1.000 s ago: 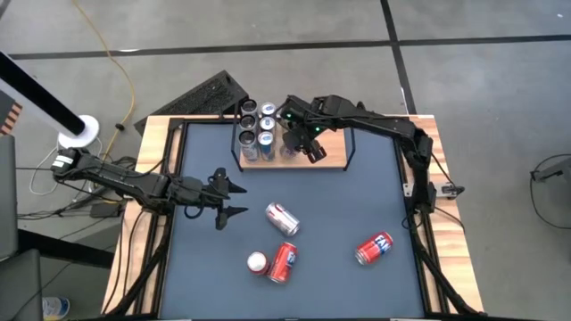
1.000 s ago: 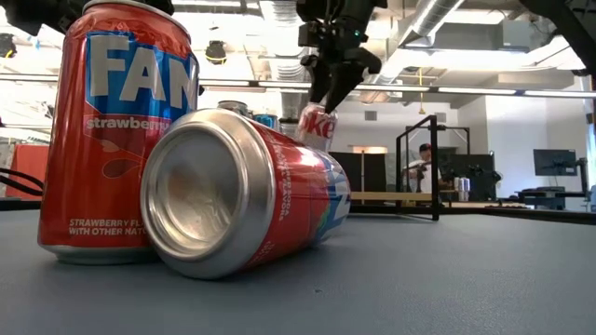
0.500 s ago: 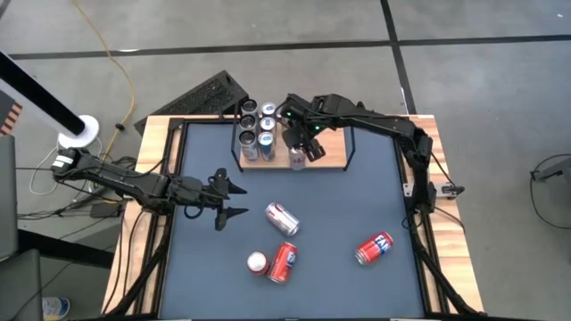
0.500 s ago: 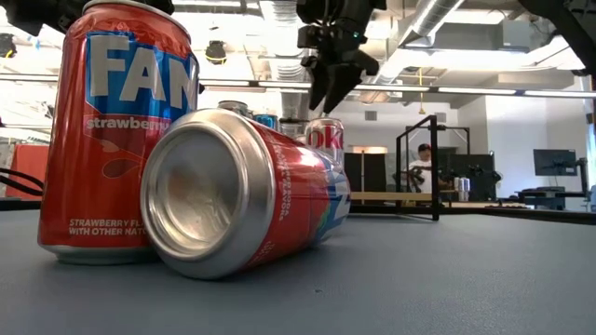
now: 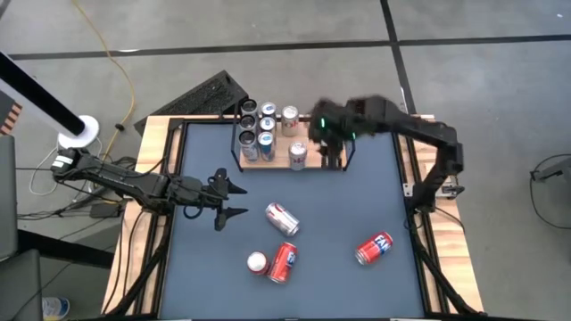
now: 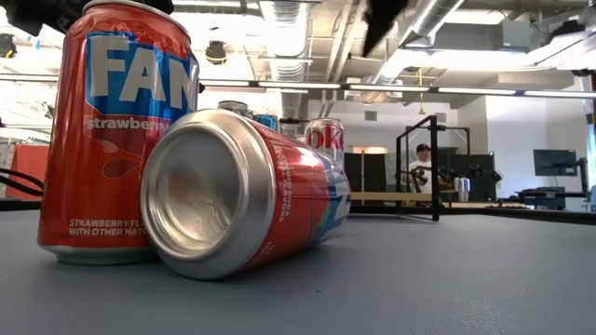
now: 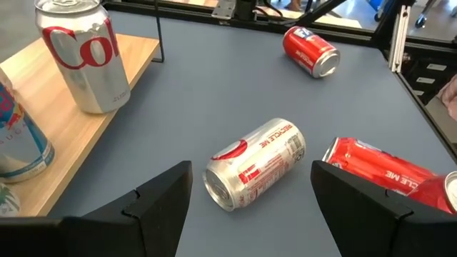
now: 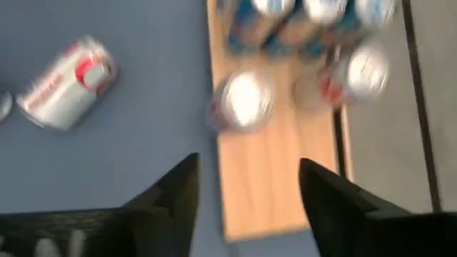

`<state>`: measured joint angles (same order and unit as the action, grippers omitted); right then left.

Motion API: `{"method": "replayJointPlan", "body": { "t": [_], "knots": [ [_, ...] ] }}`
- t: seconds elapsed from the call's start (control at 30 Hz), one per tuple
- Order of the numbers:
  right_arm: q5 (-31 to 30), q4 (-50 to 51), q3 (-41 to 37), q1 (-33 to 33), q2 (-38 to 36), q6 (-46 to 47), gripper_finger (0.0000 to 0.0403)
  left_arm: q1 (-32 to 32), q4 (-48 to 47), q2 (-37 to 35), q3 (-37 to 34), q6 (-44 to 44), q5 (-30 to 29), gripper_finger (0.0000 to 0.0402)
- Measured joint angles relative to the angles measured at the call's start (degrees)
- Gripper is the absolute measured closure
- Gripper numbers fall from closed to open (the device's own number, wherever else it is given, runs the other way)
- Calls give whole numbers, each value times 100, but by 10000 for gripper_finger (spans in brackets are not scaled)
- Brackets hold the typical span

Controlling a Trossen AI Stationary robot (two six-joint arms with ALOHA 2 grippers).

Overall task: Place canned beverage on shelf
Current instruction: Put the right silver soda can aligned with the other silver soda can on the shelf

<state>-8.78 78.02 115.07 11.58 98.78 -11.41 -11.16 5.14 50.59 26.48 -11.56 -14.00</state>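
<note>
The shelf [image 5: 317, 160] stood at the far edge of the table [image 5: 375, 192], its long axis running left to right, with black rod uprights at both ends. On it the cans stood upright, axes vertical: six silver and blue-and-silver cans [image 5: 256, 129] in a block at the left end, a silver can [image 5: 290, 116] at the far edge beside them, and a silver-and-red can [image 5: 297, 155] at the near edge around the middle of the board. The left wrist view showed that can [image 7: 78, 61] standing free on the wood, nothing touching it. The right gripper [image 5: 332, 153] hung above the right part of the shelf, near the right upright and apart from every can; its fingers [image 8: 171, 196] stood apart with nothing between them, the board showing in the gap. The left gripper [image 5: 234, 200] hovered over the left part of the table, pointing right, its fingers [image 7: 161, 196] apart and holding nothing. On the table lay a silver can [image 5: 282, 218] on its side, long axis slanting from far left to near right. Nearer were a red can [image 5: 283, 262] on its side and a can [image 5: 257, 262] standing upright just beside it. A red can [image 5: 374, 248] lay on its side towards the right, slanting.
</note>
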Motion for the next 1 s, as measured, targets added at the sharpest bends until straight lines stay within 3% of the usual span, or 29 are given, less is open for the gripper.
{"method": "replayJointPlan", "body": {
  "t": [0.13, 0.27, 0.4, 0.6, 1.0],
  "knots": [
    [-1046, -586, -1676, -694, -501, 1180, 283, 0, 57, 0, 0, 127, 113, 127],
    [-1278, -3245, -3802, -1158, -817, 2236, 383, -2, 45, 0, 0, 137, 229, 127],
    [-1444, -5513, -4992, -1360, -776, 2908, 391, -2, 43, 0, 0, 65, 301, 127],
    [-2166, -5933, -5181, -1294, -528, 3404, 401, -2, -10, 0, 2, -98, 350, 127],
    [-2139, -5842, -5196, -876, 92, 3405, 403, -2, -16, 0, 2, -96, 159, 127]
  ]
}}
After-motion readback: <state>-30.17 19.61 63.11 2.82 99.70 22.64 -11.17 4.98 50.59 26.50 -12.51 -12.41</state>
